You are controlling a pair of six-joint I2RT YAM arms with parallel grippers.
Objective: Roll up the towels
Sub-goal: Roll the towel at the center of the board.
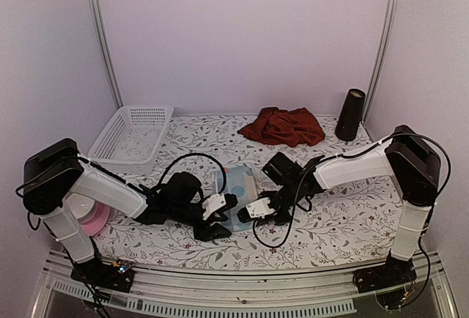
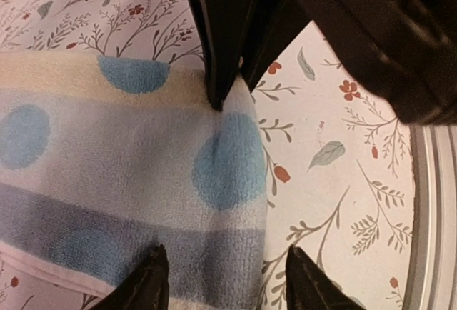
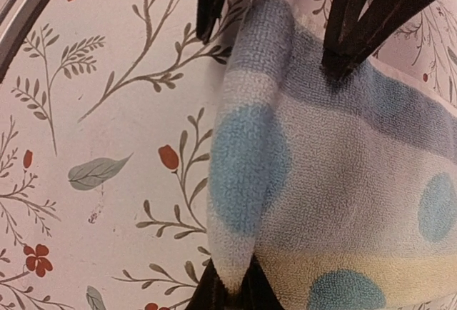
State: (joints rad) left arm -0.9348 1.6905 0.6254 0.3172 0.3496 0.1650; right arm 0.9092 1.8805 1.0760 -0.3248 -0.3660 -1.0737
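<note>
Skewing looms: right pincer (image 3: 230, 283) pinches shut on the pastel blue-dotted terry towel (image 2: 128, 167), left pincer (image 2: 226, 256) gapes astride its edge, empty; pulling may drag one-sided.

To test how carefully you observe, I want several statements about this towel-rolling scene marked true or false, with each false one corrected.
1. The right hand is shut on a corner of the pastel towel. True.
2. The left hand is clamped shut. False: its fingers stand apart, straddling the pastel towel's edge, one over the cloth and one over the table.
3. The maroon towel lies inside the white basket. False: it lies crumpled on the table at the back, to the right of the basket.
4. A dark cylinder stands at the back right of the table. True.
</note>
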